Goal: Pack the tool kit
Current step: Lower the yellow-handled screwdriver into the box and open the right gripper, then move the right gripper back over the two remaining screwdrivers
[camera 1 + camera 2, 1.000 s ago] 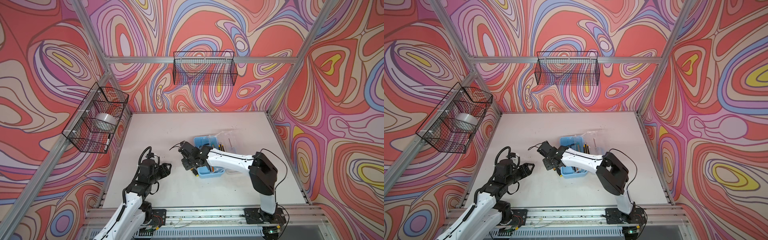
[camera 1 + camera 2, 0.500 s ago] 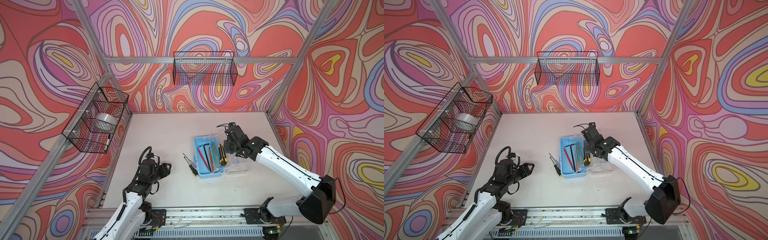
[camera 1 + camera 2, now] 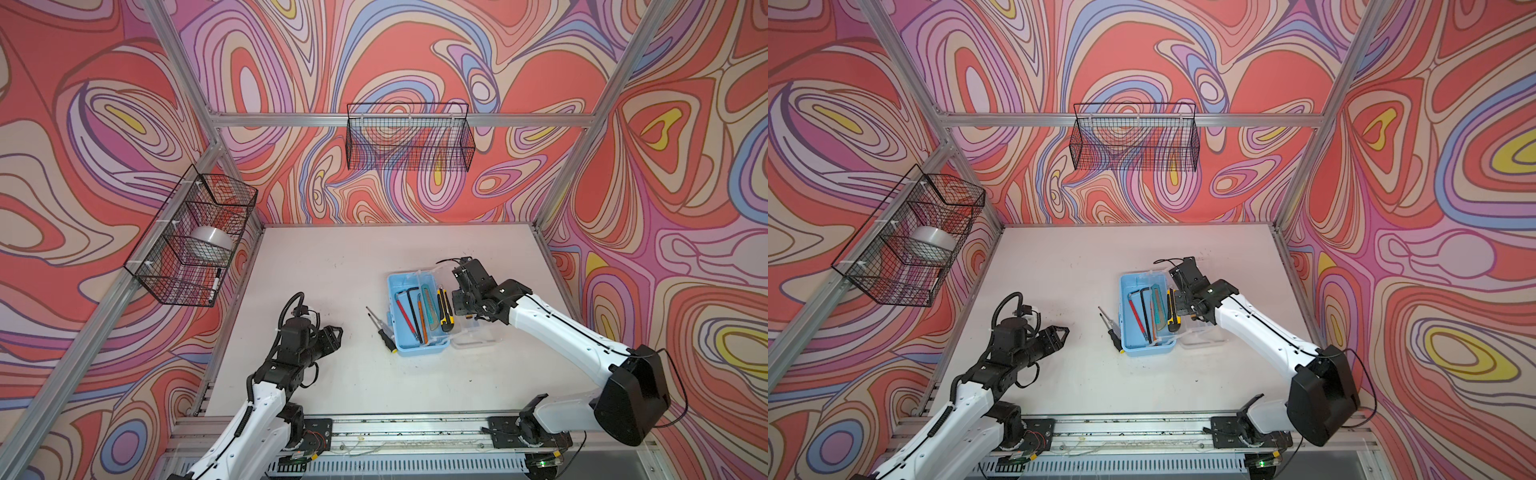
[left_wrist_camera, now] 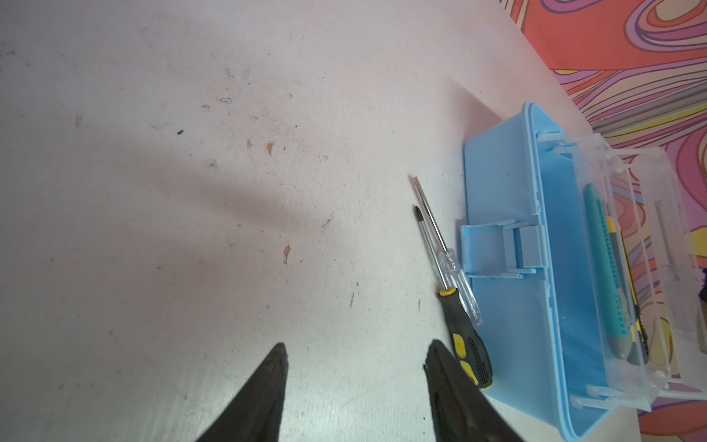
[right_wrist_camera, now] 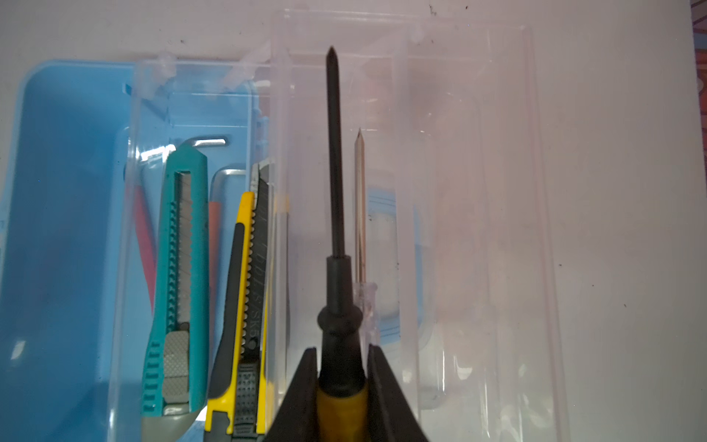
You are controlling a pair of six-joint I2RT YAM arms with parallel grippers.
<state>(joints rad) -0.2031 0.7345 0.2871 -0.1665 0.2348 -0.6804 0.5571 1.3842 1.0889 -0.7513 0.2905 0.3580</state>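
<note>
The light-blue case (image 3: 395,299) (image 3: 1126,328) lies open on the table, its clear lid (image 3: 473,337) (image 5: 478,191) flat beside it. Inside are a teal knife (image 5: 180,245), a yellow knife (image 5: 245,268) and hex keys (image 3: 412,307). My right gripper (image 5: 342,356) (image 3: 462,309) is shut on a black-and-yellow screwdriver (image 5: 334,160) above the lid. A clear-handled screwdriver (image 5: 359,199) lies in the lid. Two more screwdrivers (image 4: 465,344) (image 3: 380,328) lie on the table against the case's left side. My left gripper (image 4: 355,344) (image 3: 334,334) is open and empty just left of them.
A black wire basket (image 3: 191,241) on the left wall holds a tape roll (image 3: 208,243) and a marker (image 3: 215,284). Another wire basket (image 3: 409,139) hangs on the back wall. An aluminium rail (image 3: 395,432) runs along the table's front edge.
My right arm swung from the left side of the case, by the loose screwdrivers, across to the lid side, shut on a screwdriver. The left arm has stayed still.
</note>
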